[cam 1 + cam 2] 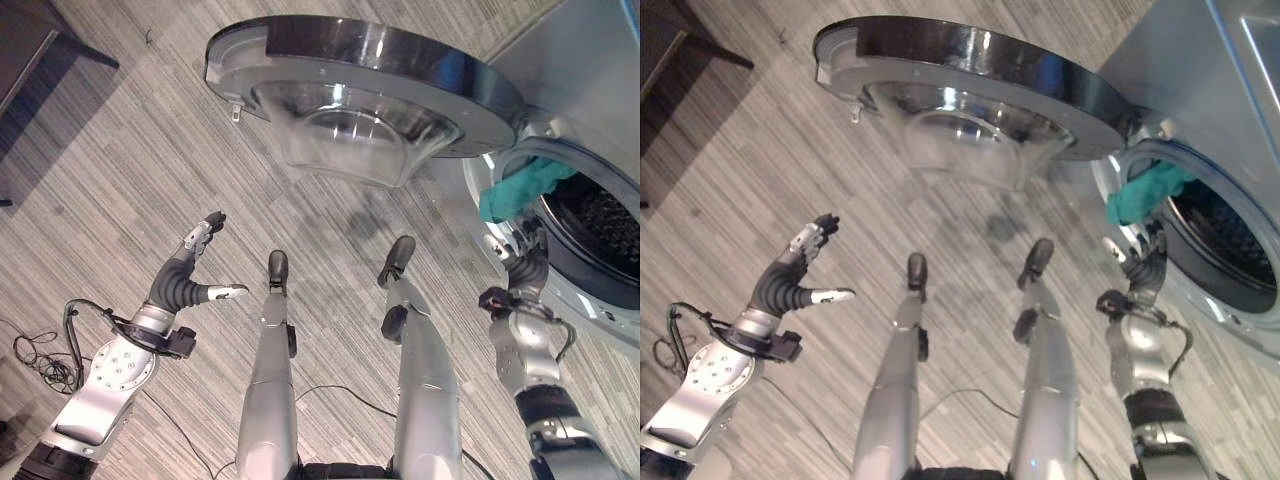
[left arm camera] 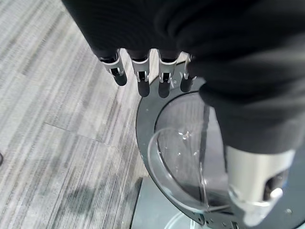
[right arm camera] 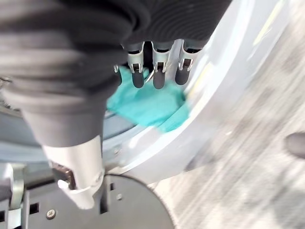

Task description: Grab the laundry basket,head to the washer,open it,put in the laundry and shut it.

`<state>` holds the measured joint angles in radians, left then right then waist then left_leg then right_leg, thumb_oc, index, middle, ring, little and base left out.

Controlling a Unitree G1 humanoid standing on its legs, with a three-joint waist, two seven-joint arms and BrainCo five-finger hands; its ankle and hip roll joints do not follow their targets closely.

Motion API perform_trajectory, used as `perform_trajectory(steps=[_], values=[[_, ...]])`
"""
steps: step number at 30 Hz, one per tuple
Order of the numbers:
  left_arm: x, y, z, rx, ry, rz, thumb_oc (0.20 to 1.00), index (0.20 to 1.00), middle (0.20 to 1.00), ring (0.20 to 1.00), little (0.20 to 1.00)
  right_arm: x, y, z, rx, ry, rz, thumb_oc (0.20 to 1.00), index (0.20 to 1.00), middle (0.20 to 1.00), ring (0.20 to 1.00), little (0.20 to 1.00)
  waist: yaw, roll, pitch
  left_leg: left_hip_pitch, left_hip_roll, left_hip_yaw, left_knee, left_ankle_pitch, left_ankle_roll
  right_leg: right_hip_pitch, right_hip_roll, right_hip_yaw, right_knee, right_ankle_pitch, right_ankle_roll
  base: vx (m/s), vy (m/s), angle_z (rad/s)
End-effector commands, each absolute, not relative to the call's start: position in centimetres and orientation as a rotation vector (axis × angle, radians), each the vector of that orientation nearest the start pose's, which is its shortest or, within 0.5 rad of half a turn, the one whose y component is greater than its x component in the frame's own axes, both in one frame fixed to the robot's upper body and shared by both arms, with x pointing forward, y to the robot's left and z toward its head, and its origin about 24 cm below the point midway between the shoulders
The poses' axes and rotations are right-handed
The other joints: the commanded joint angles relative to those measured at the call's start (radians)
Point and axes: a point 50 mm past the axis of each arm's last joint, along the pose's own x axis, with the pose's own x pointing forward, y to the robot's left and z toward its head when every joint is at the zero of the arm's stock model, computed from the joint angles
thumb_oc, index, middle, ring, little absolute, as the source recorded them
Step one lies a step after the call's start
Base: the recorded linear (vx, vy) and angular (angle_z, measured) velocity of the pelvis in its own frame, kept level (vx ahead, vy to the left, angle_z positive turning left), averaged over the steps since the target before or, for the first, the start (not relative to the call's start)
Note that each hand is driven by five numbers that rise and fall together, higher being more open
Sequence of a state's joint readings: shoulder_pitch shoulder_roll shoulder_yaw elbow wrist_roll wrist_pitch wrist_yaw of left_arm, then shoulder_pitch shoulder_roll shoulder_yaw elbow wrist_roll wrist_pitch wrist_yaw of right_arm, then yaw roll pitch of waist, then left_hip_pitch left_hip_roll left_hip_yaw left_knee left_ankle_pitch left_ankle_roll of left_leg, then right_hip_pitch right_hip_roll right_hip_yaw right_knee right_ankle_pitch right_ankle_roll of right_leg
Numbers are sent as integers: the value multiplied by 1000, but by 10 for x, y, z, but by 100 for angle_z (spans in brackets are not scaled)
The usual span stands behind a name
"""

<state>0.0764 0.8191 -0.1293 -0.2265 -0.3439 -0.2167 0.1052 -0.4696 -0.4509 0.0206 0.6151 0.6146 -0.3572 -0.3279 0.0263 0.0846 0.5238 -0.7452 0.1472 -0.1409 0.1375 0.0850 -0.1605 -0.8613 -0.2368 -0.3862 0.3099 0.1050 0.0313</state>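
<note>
The washer (image 1: 590, 150) stands with its door (image 1: 360, 80) swung fully open, the glass bowl of the door facing the robot. A teal cloth (image 1: 520, 188) hangs over the near rim of the drum opening, half in and half out.

The right hand (image 1: 1143, 262) is raised just below that rim, close under the cloth. In the eye views its fingers point up toward the opening. The right wrist view adds what those cannot: the fingers (image 3: 159, 71) are straight and spread a little, with the cloth just past their tips and nothing gripped; whether the tips touch it cannot be told.

The left hand (image 1: 195, 265) is well away from the washer, on the far side of the door, held out above the floor. The eye views show it wide, fingers stretched forward and thumb out to the side, empty. The left wrist view looks along its straight fingers (image 2: 143, 76) at the door's dark ring and glass.
</note>
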Motion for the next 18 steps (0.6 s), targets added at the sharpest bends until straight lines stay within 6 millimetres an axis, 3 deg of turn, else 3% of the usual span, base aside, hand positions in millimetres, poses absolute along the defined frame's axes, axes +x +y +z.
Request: perform_trajectory(steps=[1, 4, 11, 18], values=[[219, 222, 130, 393, -335, -197, 1000, 1000, 1000, 1000, 1000, 329, -286, 116, 229, -315, -551, 1000, 1000, 1000, 1000, 1000, 41, 31, -4, -99, 47, -11, 24, -46, -8, 37, -23, 46, 86, -246, 94, 8, 4, 9], [221, 219, 131, 389, -346, -197, 1000, 1000, 1000, 1000, 1000, 341, -295, 134, 226, -332, -611, 1000, 1000, 1000, 1000, 1000, 64, 50, -4, -118, 42, -24, 13, -33, -14, 17, -31, 41, 104, -262, 91, 5, -22, 10], [223, 217, 134, 392, -361, -200, 1000, 1000, 1000, 1000, 1000, 348, -315, 160, 273, -379, -696, 1000, 1000, 1000, 1000, 1000, 83, 58, -4, -134, 36, -40, -4, -21, -21, -2, -34, 31, 118, -275, 87, 2, -12, 11], [226, 221, 134, 391, -365, -159, 1000, 1000, 1000, 1000, 1000, 331, -333, 178, 318, -507, -786, 1000, 1000, 1000, 1000, 1000, 72, 50, -4, -138, 35, -44, -11, -20, -22, -7, -30, 29, 120, -276, 87, 0, 0, 0]])
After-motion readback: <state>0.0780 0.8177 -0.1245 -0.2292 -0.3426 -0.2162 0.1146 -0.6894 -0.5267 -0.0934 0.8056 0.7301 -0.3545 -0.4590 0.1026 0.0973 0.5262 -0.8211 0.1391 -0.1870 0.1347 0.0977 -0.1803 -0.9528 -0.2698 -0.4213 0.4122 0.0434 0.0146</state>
